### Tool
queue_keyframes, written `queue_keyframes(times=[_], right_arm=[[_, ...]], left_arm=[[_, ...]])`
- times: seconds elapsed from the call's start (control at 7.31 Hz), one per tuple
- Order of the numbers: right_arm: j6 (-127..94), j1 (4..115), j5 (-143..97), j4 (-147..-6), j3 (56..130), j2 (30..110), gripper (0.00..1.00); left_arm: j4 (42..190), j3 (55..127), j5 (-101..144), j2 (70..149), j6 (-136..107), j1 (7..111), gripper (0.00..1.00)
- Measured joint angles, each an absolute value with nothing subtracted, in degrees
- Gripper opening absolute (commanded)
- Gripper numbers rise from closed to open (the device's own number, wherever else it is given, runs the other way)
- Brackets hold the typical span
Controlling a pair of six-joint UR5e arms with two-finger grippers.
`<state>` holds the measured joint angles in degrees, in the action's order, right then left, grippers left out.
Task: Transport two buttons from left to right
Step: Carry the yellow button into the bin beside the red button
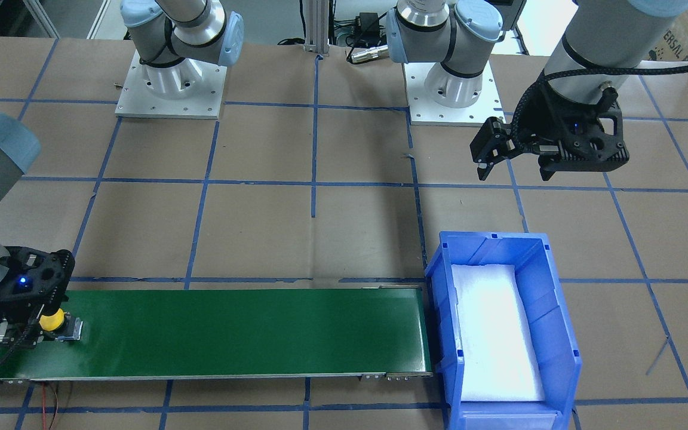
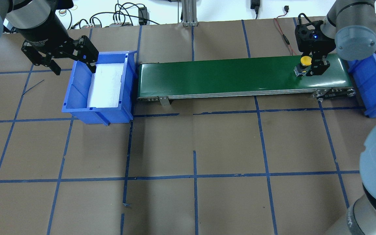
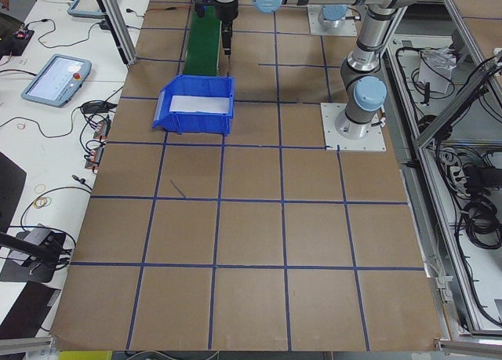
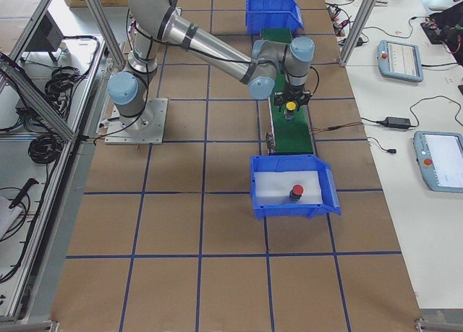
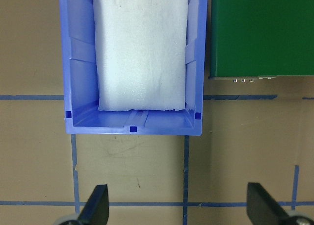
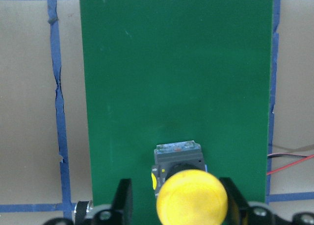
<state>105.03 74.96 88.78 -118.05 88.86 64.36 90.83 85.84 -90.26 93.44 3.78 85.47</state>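
Note:
The yellow-capped button (image 6: 192, 198) stands upright on the green conveyor belt (image 2: 224, 76), at its right end in the overhead view. My right gripper (image 6: 176, 200) is lowered over it, open, one finger on each side, with a gap showing on the left side. The red-capped button (image 4: 296, 193) sits on white foam inside the blue bin (image 4: 289, 209) past that end of the belt. My left gripper (image 2: 73, 67) hangs open and empty above the table by the other blue bin (image 2: 77, 98).
The left bin holds only a white foam pad (image 5: 142, 48). The belt (image 1: 230, 331) runs between the two bins. Both arm bases (image 1: 171, 89) stand on brown table paper with blue tape lines. Tablets and cables lie on the side tables.

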Motion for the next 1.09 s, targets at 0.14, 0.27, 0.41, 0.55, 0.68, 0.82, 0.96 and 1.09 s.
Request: queue_keyframes(times=[0.14,0.27,0.41,0.55,0.68,0.82,0.96,1.09], right_arm=[[106.5,74.9,89.2,-118.6,88.8,64.4,0.12],[107.9,74.8,89.6,-119.0,88.5,64.5,0.12],[108.7,74.7,89.9,-118.6,87.1,64.7,0.12],[109.3,73.4,89.9,-115.6,84.0,65.4,0.12],[110.8,69.6,89.8,-110.8,80.3,66.8,0.12],[114.5,63.9,89.4,-107.8,78.0,68.1,0.16],[119.9,58.0,88.9,-106.8,77.1,68.5,0.16],[124.6,53.2,88.5,-106.7,76.9,67.9,0.16]], left_arm=[[90.8,85.8,-90.2,93.4,3.8,85.5,1.00],[90.9,85.8,-90.1,93.4,3.8,85.5,1.00],[90.9,85.7,-90.0,93.4,3.8,85.5,1.00],[90.9,85.7,-90.0,93.4,3.8,85.5,1.00],[90.9,85.7,-90.0,93.4,3.8,85.5,1.00],[90.9,85.8,-90.1,93.4,3.8,85.5,1.00],[90.9,85.9,-90.2,93.4,3.8,85.5,1.00],[90.9,85.9,-90.2,93.4,3.8,85.5,1.00]])
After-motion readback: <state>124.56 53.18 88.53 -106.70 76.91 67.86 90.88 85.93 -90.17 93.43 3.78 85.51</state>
